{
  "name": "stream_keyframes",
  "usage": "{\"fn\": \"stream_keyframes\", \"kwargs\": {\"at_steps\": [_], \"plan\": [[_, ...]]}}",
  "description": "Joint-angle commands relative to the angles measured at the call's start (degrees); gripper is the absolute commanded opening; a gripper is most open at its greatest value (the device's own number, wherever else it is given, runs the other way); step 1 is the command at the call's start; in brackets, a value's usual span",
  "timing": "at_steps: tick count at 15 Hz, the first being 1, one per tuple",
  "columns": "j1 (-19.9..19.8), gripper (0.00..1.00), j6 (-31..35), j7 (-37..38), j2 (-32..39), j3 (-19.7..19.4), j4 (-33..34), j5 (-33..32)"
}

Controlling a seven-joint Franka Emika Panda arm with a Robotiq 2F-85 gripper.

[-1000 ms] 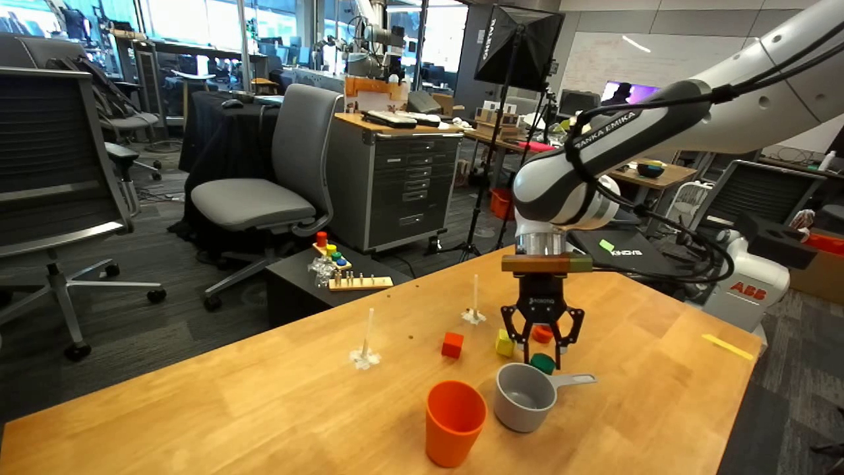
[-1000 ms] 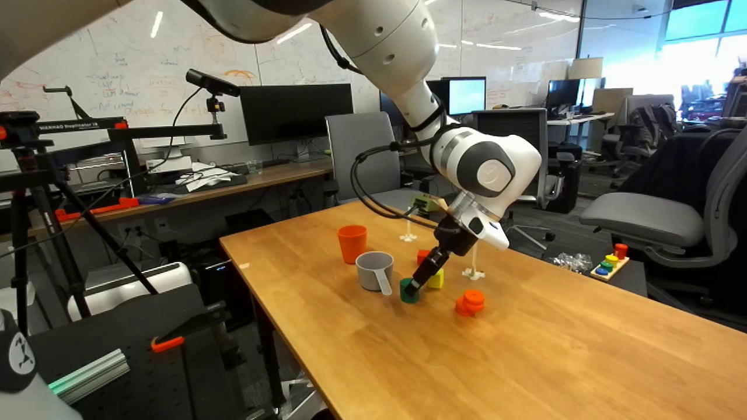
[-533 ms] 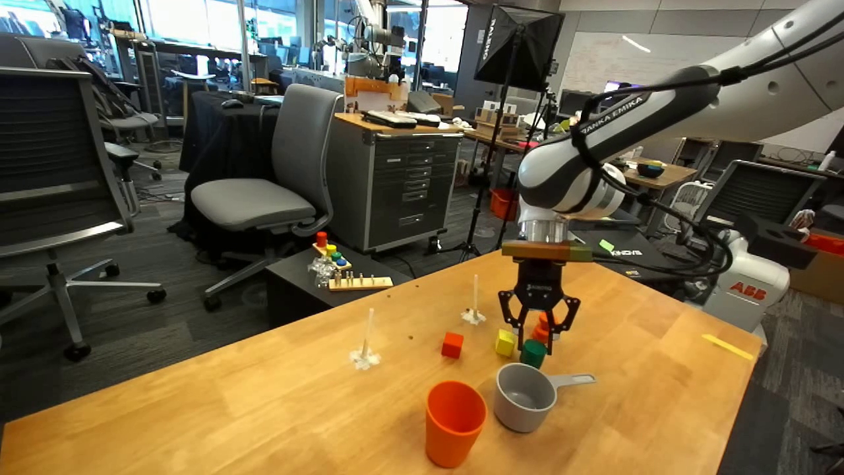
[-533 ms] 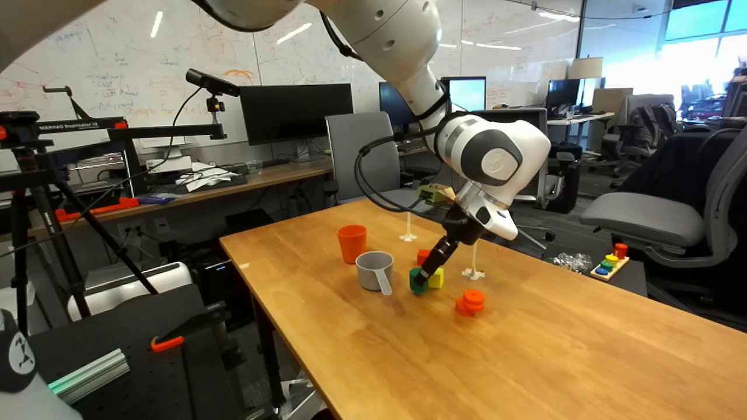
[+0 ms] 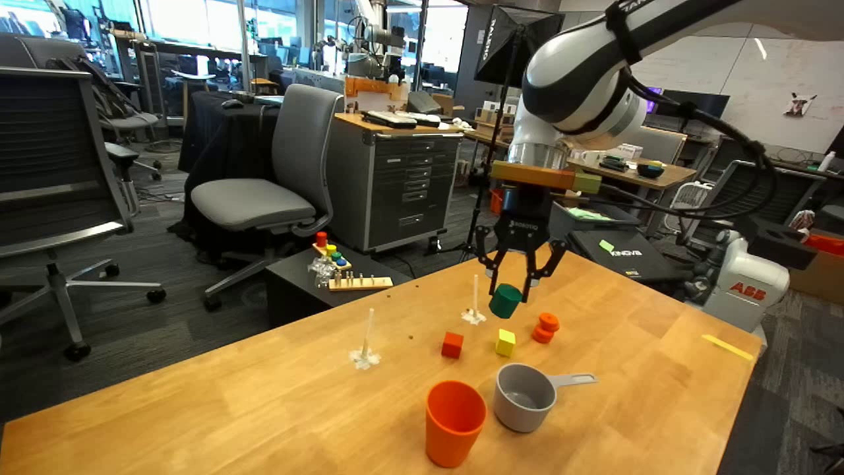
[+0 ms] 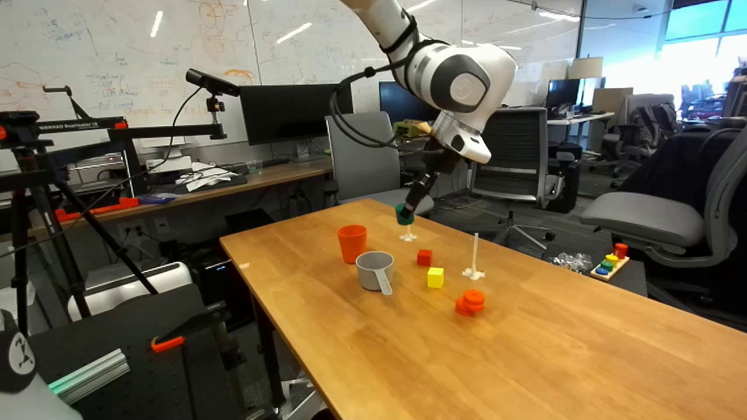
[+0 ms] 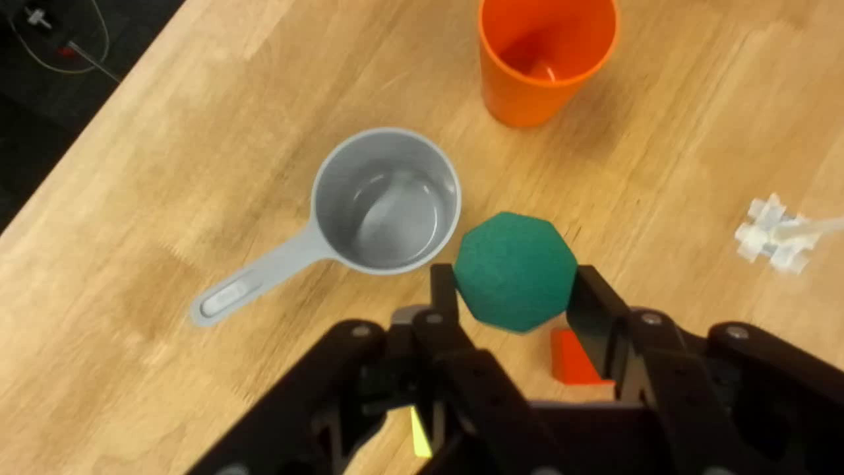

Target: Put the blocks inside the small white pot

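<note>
Clamped in the tool (image 5: pixel 509 296), the green block (image 7: pixel 515 272) is held above the table (image 5: pixel 264 409)

The tool's two fingers (image 7: pixel 443 293) press on opposite sides of the green block, which leans a little in an exterior view and turns a flat, many-sided face to the camera in the wrist view. The block is up off the table and outside the small grey pot (image 6: pixel 369 279).

The pot stands upright, mouth up, on the table; in the wrist view its inner floor shows pale reflections, and its short straight handle (image 7: pixel 260 280) runs toward the lower left of that view. Just beside it, with a strip of bare wood between, an orange cup (image 6: pixel 352 246) stands upright.

On the table outside the pot lie a red block (image 6: pixel 424 257), a yellow block (image 6: pixel 435 277) and a rounded, stepped orange block (image 6: pixel 470 303); whether that last is one piece or two I cannot tell. In both exterior views the yellow block sits between the red and the orange, touching neither. In the wrist view the tool covers part of the red block and most of the yellow one.

Two thin pale rods (image 5: pixel 367 338) stand upright on the table in ragged white bases; in an exterior view the green block hides the upper part of one
</note>
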Motion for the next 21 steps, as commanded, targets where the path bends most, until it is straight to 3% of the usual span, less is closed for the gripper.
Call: {"fn": "stream_keyframes", "kwargs": {"at_steps": [1,5,15,16,17,18,21], "plan": [[1.40,0.22,1.28,-2.14,-4.20,1.99,-6.35,3.58],[2.14,0.22,1.06,-3.40,-3.65,2.82,-8.94,5.69],[0.79,0.22,1.43,-4.99,-3.14,0.28,-12.38,5.76],[0.70,0.26,0.95,-5.03,-2.87,0.13,-12.05,5.68],[0.68,0.72,1.06,-4.96,-2.79,-0.03,-12.00,5.72],[0.72,0.72,0.93,-4.91,-2.66,-0.18,-11.87,5.52],[0.83,0.95,0.16,-5.09,-2.38,-0.66,-11.45,4.51]]}}
